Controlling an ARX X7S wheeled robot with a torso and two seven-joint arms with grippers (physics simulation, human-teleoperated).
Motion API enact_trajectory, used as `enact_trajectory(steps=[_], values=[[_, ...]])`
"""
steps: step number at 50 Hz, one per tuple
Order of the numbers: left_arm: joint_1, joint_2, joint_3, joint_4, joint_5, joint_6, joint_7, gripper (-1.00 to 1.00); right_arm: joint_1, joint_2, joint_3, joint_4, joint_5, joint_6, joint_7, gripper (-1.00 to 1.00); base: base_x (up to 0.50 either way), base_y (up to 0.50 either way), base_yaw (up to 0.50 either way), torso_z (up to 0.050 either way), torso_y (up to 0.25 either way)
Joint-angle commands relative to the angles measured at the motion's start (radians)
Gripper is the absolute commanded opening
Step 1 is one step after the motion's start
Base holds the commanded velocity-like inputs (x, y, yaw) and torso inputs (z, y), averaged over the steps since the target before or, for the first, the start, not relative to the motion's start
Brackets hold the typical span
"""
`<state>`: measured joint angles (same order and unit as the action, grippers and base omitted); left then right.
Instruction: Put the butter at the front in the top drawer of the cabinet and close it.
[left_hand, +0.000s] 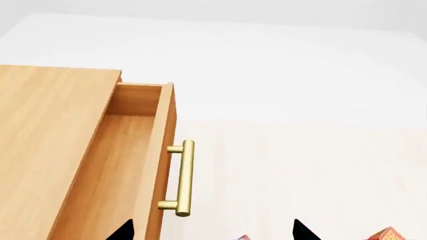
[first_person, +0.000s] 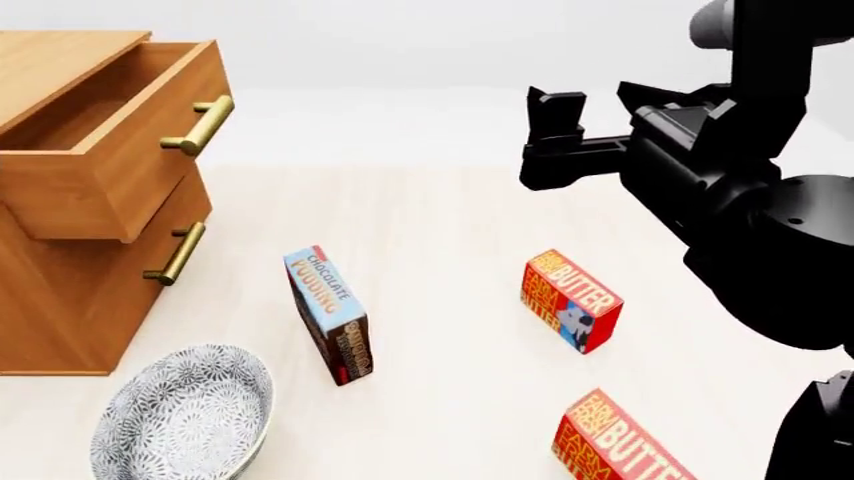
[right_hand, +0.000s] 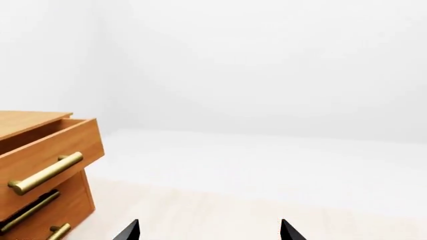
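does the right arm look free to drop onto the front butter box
Probably yes: the right claw hangs open above the floor, and the front butter box lies in the open, apart from the other butter box.

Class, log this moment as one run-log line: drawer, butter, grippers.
top drawer: open, looks empty | butter: on floor, untouched | left gripper: open, empty | right gripper: open, empty

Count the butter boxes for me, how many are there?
2. One butter box lies on the floor right of the chocolate pudding box. The other butter box lies nearer the camera, cut off by the head view's bottom edge. None shows in the open top drawer.
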<state>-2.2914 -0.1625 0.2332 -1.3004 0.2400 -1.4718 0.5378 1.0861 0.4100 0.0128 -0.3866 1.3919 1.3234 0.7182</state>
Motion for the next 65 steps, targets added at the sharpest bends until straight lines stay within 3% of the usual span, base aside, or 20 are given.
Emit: enact_trajectory(steps=[1, 5, 15, 35, 65], values=[[0.049, -0.047, -0.151, -0.007, -0.156, 0.051, -0.31, 1.0, -0.029, 0.004, -0.015, 0.006, -0.032, -0.034, -0.035, 1.0, 0.0, 0.0, 0.0, 0.0, 0.0], [0.064, -0.052, -0.155, -0.008, -0.176, 0.067, -0.371, 1.0, -0.038, 0.005, -0.019, 0.007, -0.04, -0.044, -0.04, 1.0, 0.0, 0.0, 0.0, 0.0, 0.0], [0.1, -0.034, -0.049, -0.008, -0.197, 0.085, -0.391, 1.0, -0.051, 0.007, -0.037, 0.013, -0.061, -0.063, -0.059, 1.0, 0.0, 0.0, 0.0, 0.0, 0.0], [0.165, 0.001, 0.165, -0.008, -0.222, 0.085, -0.348, 1.0, -0.072, 0.002, -0.07, 0.034, -0.098, -0.107, -0.11, 1.0, 0.0, 0.0, 0.0, 0.0, 0.0], [0.25, -0.02, 0.246, -0.008, -0.236, 0.087, -0.375, 1.0, -0.11, 0.015, -0.076, 0.032, -0.095, -0.135, -0.104, 1.0, 0.0, 0.0, 0.0, 0.0, 0.0]])
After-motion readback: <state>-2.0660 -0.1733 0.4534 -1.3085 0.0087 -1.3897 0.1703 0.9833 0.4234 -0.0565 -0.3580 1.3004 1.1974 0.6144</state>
